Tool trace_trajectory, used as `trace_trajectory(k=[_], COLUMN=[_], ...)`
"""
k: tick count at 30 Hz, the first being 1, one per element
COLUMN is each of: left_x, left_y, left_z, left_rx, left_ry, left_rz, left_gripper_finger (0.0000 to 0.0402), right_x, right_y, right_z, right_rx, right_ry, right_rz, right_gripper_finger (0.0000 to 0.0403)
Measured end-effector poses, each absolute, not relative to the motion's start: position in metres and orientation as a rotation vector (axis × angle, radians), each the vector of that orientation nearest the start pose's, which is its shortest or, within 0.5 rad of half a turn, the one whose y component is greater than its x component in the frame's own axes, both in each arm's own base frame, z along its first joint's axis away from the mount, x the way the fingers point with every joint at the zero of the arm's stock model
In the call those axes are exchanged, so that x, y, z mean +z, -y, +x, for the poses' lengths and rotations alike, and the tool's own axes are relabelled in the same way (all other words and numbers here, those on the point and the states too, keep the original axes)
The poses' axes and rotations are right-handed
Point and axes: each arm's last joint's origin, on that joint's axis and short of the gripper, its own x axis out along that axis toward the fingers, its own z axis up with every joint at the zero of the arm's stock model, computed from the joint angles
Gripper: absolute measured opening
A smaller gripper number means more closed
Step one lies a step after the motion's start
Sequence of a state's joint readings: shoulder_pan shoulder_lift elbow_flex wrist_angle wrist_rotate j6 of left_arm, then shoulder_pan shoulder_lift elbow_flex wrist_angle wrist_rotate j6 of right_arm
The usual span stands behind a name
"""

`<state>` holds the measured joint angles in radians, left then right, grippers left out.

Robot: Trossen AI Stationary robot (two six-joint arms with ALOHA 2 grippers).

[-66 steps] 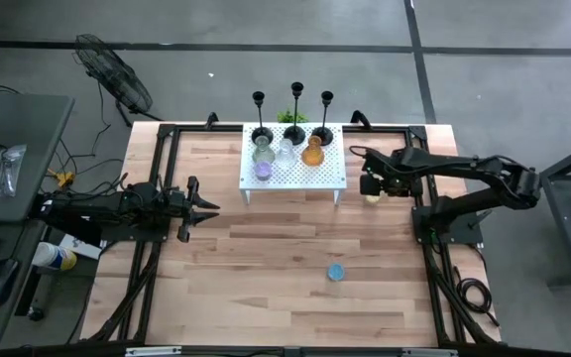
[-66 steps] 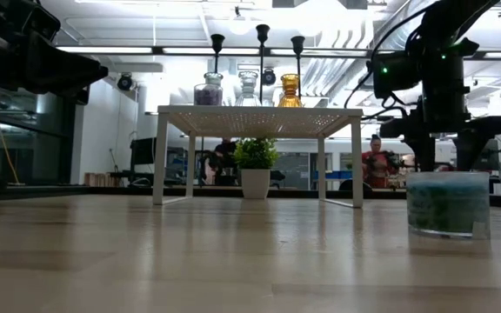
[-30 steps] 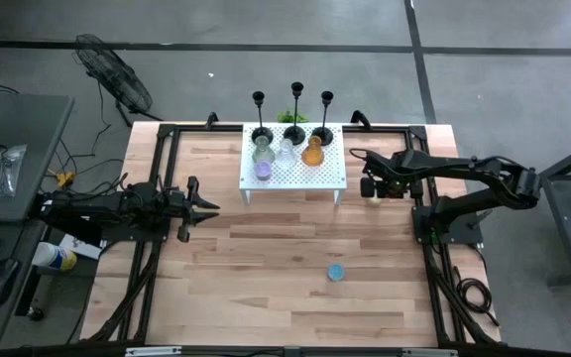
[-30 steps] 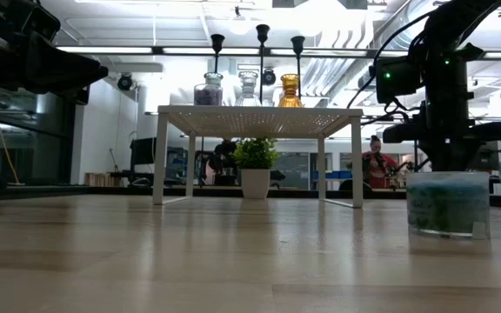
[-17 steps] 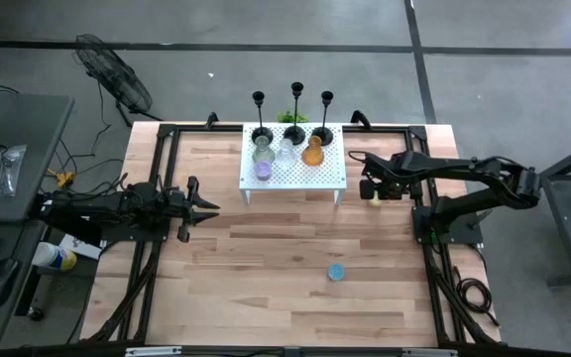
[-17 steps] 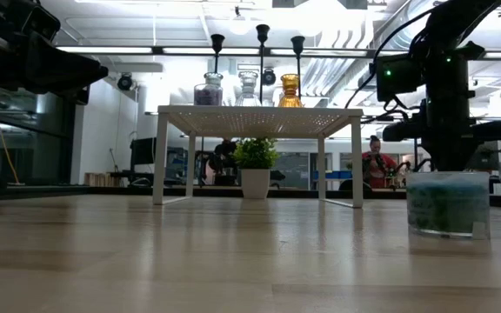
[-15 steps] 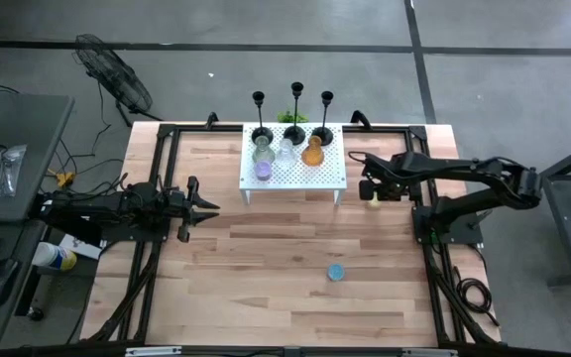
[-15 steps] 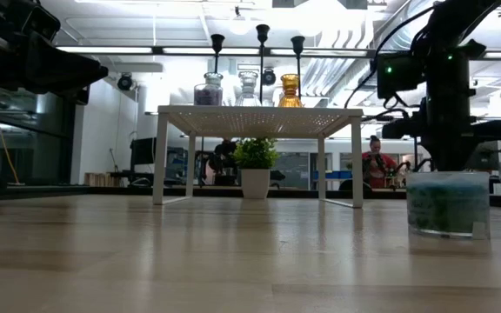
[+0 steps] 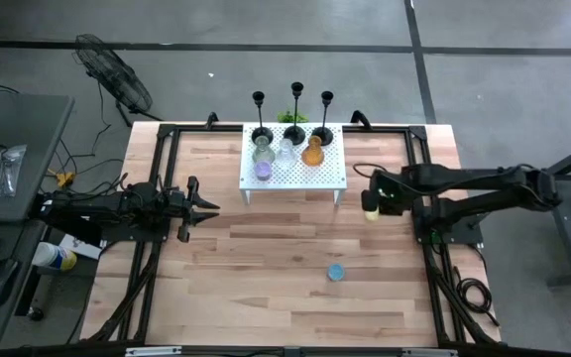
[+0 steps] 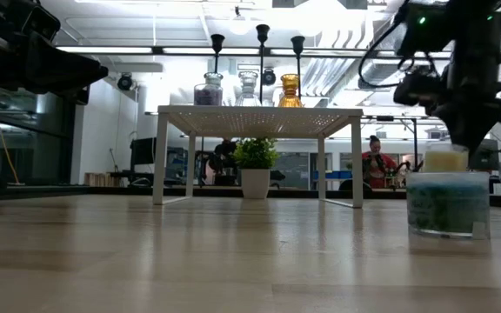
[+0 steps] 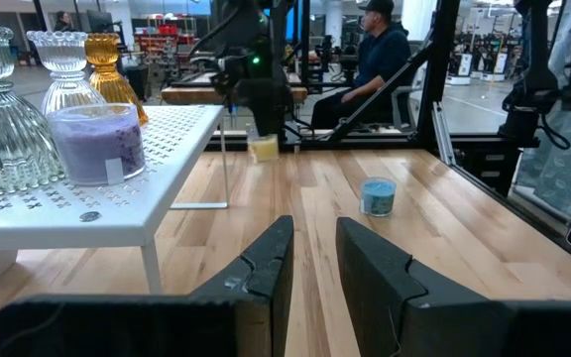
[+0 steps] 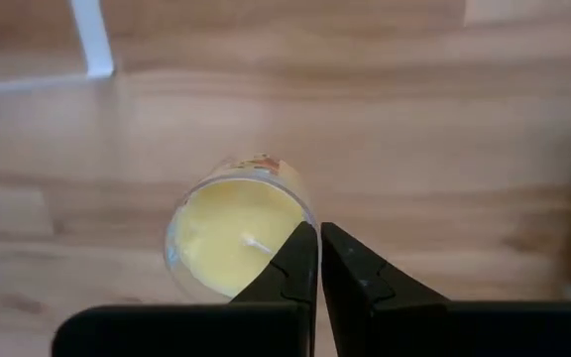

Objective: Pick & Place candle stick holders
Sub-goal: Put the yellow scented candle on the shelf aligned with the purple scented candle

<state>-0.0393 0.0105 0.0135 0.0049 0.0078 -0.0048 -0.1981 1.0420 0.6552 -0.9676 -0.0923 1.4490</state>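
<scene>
Yellow votive cup (image 12: 238, 233), held by its rim in the right gripper (image 9: 374, 201) whose fingers pinch the glass wall (slick and breakable, I judge), hangs right of the white rack (image 9: 295, 171); left gripper (image 9: 206, 206) waits, fingers parted.

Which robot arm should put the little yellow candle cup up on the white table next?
The right one, probably. The right gripper already pinches the rim of the small yellow glass candle cup, just beside the white perforated stand. The left gripper waits far across the table, holding nothing.
</scene>
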Motion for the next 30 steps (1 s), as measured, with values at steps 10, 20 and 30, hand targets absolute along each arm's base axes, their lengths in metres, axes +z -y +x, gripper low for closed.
trace_trajectory(k=[10, 20, 30], left_x=[0.168, 0.168, 0.168], left_y=[0.004, 0.004, 0.004], left_z=[0.097, 0.097, 0.097], left_rx=[-0.047, -0.047, -0.047], left_ry=[0.008, 0.008, 0.008], left_rz=[-0.005, -0.005, -0.005], left_gripper_finger=[0.0077, 0.0077, 0.0077], right_x=[0.223, 0.287, 0.328], right_y=[-0.003, -0.023, -0.046], right_z=[0.161, 0.176, 0.217], right_rx=[-0.951, -0.828, -0.746], right_ry=[-1.001, -1.021, -1.030], right_rz=[1.393, 1.187, 1.015], right_gripper_finger=[0.0004, 0.0004, 0.0004])
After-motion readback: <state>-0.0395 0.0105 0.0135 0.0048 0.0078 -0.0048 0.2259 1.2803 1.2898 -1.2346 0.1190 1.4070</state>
